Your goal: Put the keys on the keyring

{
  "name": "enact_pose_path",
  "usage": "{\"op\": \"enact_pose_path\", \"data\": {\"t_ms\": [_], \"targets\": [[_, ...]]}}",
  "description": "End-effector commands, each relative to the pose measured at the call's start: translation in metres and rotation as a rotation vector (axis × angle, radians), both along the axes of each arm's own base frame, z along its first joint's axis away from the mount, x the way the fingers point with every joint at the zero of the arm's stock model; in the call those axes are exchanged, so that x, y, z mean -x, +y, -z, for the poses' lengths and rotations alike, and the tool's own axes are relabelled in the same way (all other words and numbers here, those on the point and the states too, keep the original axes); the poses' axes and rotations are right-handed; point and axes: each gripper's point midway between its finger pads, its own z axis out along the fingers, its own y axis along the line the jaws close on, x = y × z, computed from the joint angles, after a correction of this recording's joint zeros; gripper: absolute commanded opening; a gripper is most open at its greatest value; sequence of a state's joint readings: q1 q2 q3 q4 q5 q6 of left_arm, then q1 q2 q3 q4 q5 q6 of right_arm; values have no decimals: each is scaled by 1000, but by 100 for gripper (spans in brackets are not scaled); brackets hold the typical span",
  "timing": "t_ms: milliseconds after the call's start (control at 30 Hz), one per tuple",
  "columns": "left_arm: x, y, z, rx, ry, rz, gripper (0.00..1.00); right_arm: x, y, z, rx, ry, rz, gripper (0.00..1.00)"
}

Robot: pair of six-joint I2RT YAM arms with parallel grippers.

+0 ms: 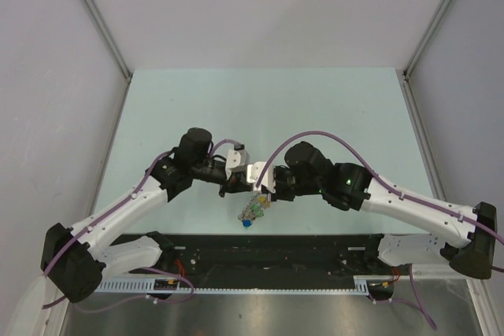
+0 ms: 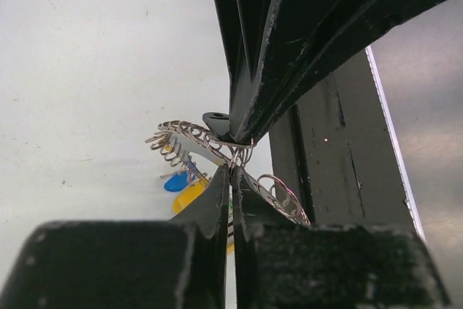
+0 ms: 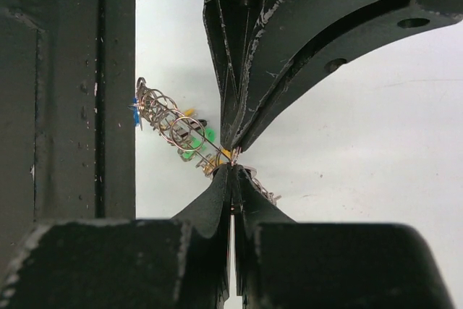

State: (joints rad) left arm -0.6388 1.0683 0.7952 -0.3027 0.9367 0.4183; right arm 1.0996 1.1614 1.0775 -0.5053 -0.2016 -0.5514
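The keyring (image 1: pixel 253 208) is a grey coiled wire loop, held up between my two grippers over the near edge of the table. My left gripper (image 2: pixel 233 171) is shut on a strand of the coil (image 2: pixel 184 135). My right gripper (image 3: pixel 231 170) is shut on the coil (image 3: pixel 170 121) right beside it, tip to tip with the left one. The keys hang from the coil: a blue head (image 2: pixel 176 181) and a yellow head (image 2: pixel 189 195) show in the left wrist view, green heads (image 3: pixel 208 135) in the right wrist view. In the top view the left gripper (image 1: pixel 237 187) and right gripper (image 1: pixel 268 190) meet at the centre.
A black rail (image 1: pixel 315 245) runs along the table's near edge just under the hanging keys; it also shows in the right wrist view (image 3: pixel 65 92). The pale green tabletop (image 1: pixel 268 108) stretches behind the arms, with grey walls on three sides.
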Motion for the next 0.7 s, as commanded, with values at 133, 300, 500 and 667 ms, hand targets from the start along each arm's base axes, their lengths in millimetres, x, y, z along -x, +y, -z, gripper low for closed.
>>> {"op": "enact_pose_path", "data": {"t_ms": [133,300,500,667], "targets": [[-8,-5,-34,97,-7,-82,0,-2,-2,-32,-92,-46,28,0],[-23,-1,-62,239,51,-246,0,-3,-13,-36,-93,-50,73,0],[-45,11,-90,424,140,-496,0,-3,-9,-29,-94,-48,81,0],[-44,20,-106,561,203,-577,0,-3,4,-20,-107,-47,75,0]]}}
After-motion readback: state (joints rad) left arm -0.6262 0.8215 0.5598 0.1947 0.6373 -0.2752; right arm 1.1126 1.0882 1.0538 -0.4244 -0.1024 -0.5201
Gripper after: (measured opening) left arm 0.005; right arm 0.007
